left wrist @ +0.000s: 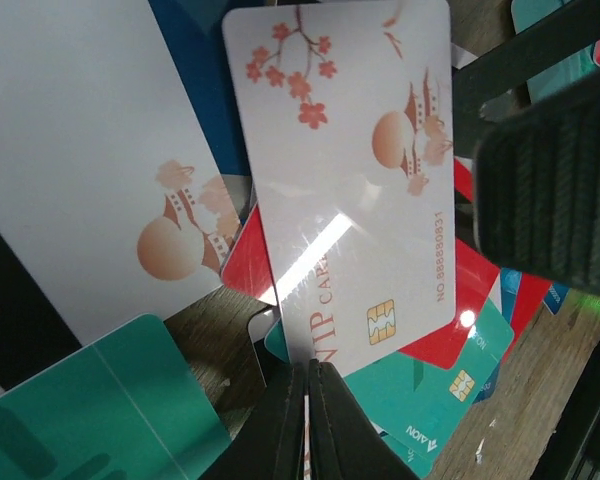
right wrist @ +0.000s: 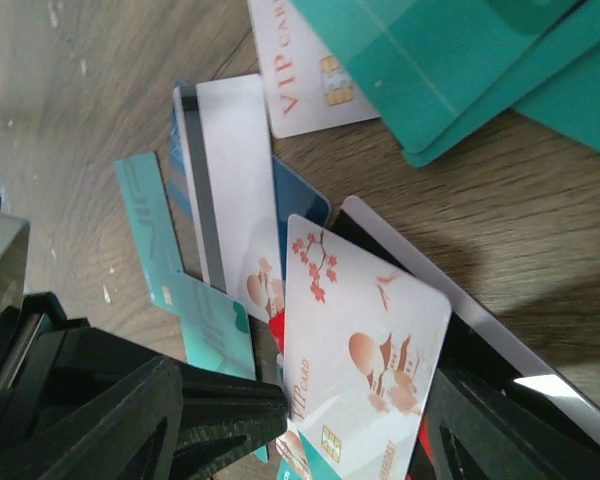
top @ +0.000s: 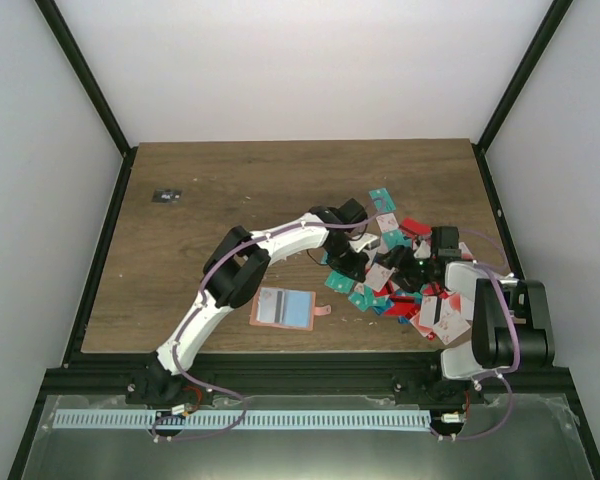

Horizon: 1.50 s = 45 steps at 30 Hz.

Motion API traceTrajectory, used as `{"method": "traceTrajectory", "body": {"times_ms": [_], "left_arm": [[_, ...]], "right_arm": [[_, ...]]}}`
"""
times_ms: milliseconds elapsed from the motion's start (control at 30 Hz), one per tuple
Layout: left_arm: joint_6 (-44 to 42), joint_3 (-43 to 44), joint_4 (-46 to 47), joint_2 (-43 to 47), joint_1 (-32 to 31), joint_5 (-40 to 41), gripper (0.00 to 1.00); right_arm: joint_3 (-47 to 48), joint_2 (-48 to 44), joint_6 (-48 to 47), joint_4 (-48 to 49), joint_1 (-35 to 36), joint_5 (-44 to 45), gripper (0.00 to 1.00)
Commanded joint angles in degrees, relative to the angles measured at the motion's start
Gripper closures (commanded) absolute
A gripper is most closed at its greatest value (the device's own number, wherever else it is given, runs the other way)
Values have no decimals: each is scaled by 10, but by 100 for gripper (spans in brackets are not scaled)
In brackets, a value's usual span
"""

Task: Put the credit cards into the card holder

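White-pink card (left wrist: pixel 350 190) is pinched edgewise by the closed left gripper (left wrist: pixel 307 420), the right gripper (right wrist: pixel 355 420) flanking it with wide jaws, hold uncertain; release only once they clamp squarely

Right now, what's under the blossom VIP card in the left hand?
Under the VIP card, pinched by the left hand: red cards, a teal chip card and bare table. Whatever lies beneath its middle is covered.

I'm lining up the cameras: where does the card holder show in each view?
Top external: card holder lies open at lower centre, left of the pile.
Left wrist: not in view.
Right wrist: not in view.
Shared landmark: the heap of credit cards.
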<state>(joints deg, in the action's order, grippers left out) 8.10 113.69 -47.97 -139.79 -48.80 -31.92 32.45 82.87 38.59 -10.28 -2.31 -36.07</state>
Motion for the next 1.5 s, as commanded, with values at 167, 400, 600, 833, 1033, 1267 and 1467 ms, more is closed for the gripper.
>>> {"method": "traceTrajectory", "body": {"times_ms": [167,400,600,833,1033,1267,1467], "left_arm": [[-14,-14,-21,-40,-9,43,95],[-15,-16,-21,-41,-9,33,95],[-16,-16,-17,-41,-9,23,95],[-16,-16,-10,-34,-9,10,95],[-14,-16,-2,-29,-9,2,95],[-14,-18,0,-27,-9,1,95],[-11,-17,5,-28,-9,0,95]], "right_arm": [[-37,-2,-14,41,-9,-37,45],[-56,9,-14,92,-9,-88,62],[-69,-1,-17,113,-9,-106,76],[-78,12,-26,139,-9,-155,85],[-94,25,-44,140,-9,-193,84],[-100,39,-73,122,-9,-195,77],[-93,57,-87,110,-8,-196,77]]}}
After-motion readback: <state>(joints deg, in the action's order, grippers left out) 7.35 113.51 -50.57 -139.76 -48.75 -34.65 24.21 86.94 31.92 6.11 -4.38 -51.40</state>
